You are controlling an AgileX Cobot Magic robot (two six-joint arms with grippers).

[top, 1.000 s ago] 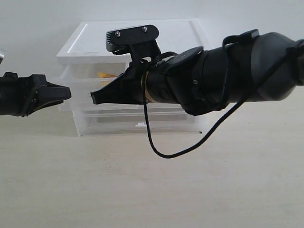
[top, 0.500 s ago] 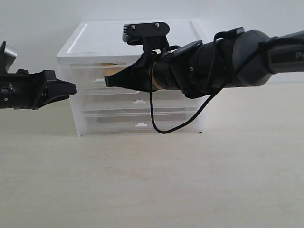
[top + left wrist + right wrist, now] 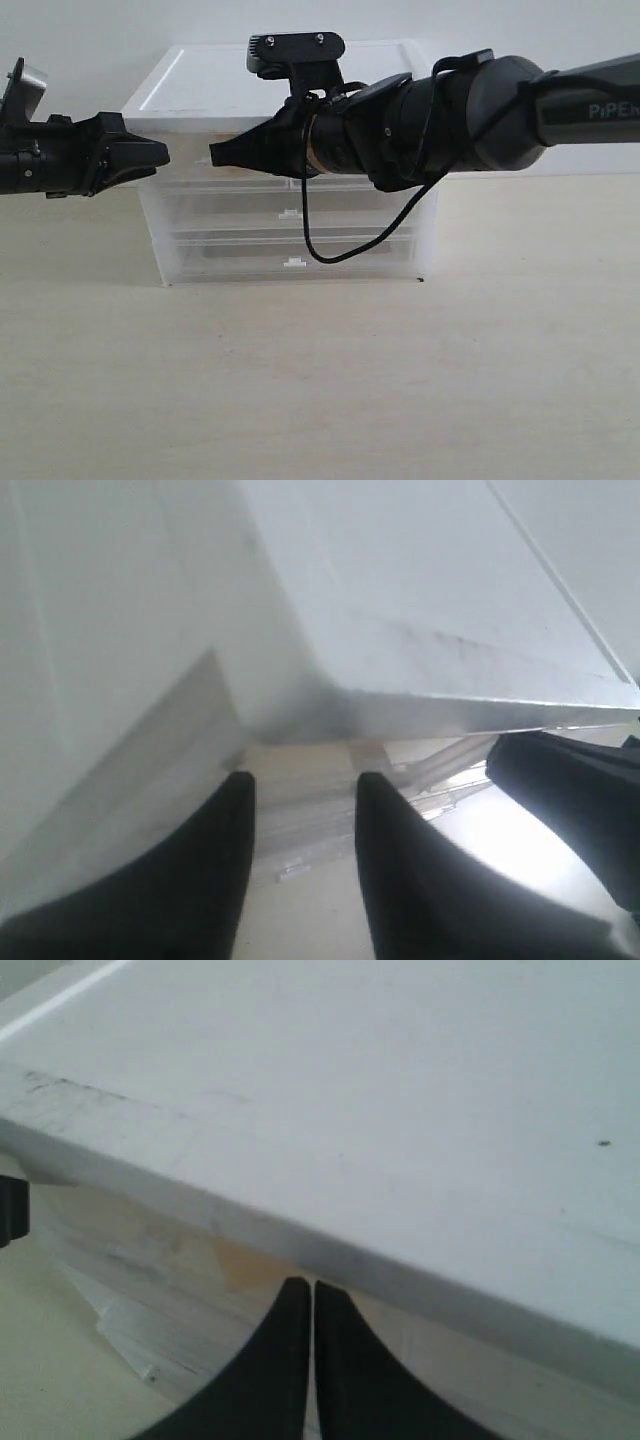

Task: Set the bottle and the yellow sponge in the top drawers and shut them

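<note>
Shifted horizontally since 1 s ago: both arms, now level w/ top of drawer unit (image 3: 300, 235). Top drawers (image 3: 190, 175) look pushed in. R gripper (image 3: 213, 155) shut, empty; L gripper (image 3: 165, 152) part open, empty. Sponge (image 3: 243, 1263) shows thru drawer front.

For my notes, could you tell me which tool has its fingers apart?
The left tool: a clear gap shows between its fingers, whereas the right tool has its fingers pressed together.

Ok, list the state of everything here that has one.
left gripper, open, empty.
right gripper, shut, holding nothing.
top drawers, look pushed in, partly hidden.
wide drawers, closed.
yellow sponge, inside a top drawer, showing through it.
</note>
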